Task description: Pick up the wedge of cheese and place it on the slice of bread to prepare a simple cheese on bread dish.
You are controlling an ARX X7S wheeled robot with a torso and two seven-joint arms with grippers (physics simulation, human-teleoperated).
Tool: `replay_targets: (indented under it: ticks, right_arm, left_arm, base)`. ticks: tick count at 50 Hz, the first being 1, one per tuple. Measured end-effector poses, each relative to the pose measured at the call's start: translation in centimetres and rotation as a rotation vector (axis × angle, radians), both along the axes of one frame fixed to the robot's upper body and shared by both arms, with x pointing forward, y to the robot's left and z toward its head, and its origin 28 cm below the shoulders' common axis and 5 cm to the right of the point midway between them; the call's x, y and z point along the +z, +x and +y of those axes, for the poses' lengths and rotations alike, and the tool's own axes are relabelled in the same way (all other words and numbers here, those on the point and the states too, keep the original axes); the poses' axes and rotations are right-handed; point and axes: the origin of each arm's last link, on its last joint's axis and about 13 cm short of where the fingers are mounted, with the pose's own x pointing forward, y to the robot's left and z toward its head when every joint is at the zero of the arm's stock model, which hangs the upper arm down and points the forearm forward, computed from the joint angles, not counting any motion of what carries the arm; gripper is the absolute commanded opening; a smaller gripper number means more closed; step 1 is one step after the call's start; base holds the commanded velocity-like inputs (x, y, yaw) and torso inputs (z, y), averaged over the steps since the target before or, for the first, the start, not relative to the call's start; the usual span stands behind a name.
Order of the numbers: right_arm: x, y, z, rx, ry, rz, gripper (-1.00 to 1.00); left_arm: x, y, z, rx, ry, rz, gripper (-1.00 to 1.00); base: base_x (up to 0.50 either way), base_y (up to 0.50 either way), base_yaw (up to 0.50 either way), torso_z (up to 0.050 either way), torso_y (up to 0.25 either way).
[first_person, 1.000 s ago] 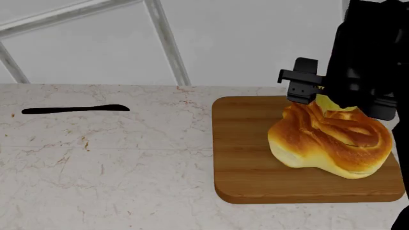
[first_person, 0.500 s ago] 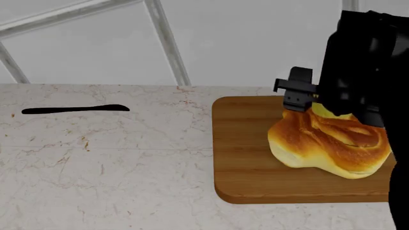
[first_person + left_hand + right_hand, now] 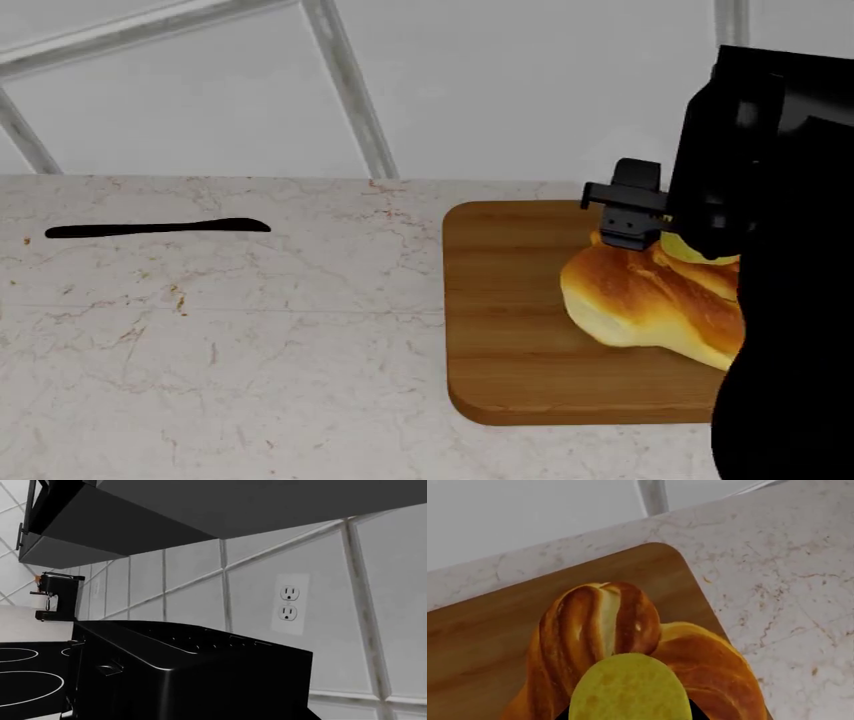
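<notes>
**A:** Where is the wedge of cheese (image 3: 629, 687) right now?

**B:** Held in the right gripper (image 3: 667, 232), clamped between the jaws directly over the slice of bread (image 3: 650, 305). In the wrist view it covers the crust's near folds; whether it touches the bread I cannot tell.

**A:** Why hold it there?

**B:** I judge it is lined up for release on the highest twist, where it is least likely to roll off.

**A:** And the bread?

**B:** It sits on the wooden board (image 3: 514, 320), toward the board's 3 o'clock side, on the counter (image 3: 227, 340). A dark knife (image 3: 158, 229) lies well apart, at 9 o'clock.

**A:** The left gripper?

**B:** Not in view; its camera shows a toaster (image 3: 193, 675) and wall outlet (image 3: 288, 603).
</notes>
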Motion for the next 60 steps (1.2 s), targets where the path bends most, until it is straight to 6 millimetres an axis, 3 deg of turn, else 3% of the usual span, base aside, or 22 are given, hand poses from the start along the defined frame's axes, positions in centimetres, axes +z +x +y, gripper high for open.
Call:
replay_targets:
  ticks: [8,9,25,37,40,43,49,60]
  right_arm:
    - [-0.1,0.1,0.0,-0.007,-0.003,-0.006,-1.0]
    - [-0.1,0.1,0.0,-0.007,-0.004,-0.006,1.0]
    - [1.2,-0.1,-0.2,0.001,-0.033,-0.024,1.0]
    - [6.4,-1.1,-0.6,-0.001,-0.066,-0.166,1.0]
    - [6.7,-2.4,-2.0,-0.044,-0.103,-0.139,1.0]
    - [6.5,-3.9,-2.0,-0.025,-0.105,-0.12,1.0]
    - [6.7,-7.5,0.2,0.094,-0.155,-0.187,1.0]
    - [6.1,-15.1,4.9,0.272,-0.358,-0.5,1.0]
  left_arm:
    - [0.0,0.0,0.0,0.0,-0.001,-0.004,1.0]
    - [0.0,0.0,0.0,-0.001,-0.001,-0.004,1.0]
    - [0.0,0.0,0.0,-0.002,-0.002,-0.005,1.0]
    - [0.0,0.1,-0.1,-0.004,-0.004,0.003,1.0]
    - [0.0,0.1,-0.1,-0.005,-0.004,0.005,1.0]
    - [0.0,0.1,-0.1,-0.006,-0.005,0.006,1.0]
    - [-0.1,0.1,-0.2,-0.008,-0.005,0.009,1.0]
    - [-0.1,0.1,-0.2,-0.011,-0.006,0.011,1.0]
  base:
    - [0.0,0.01,0.0,0.0,0.0]
    - [0.0,0.0,0.0,0.0,0.0]
    - [0.0,0.01,0.01,0.0,0.0]
    - [0.0,0.01,0.01,0.0,0.0]
    - [0.0,0.01,0.0,0.0,0.0]
    - [0.0,0.01,0.01,0.0,0.0]
    - [0.0,0.01,0.01,0.0,0.0]
    - [0.0,0.01,0.01,0.0,0.0]
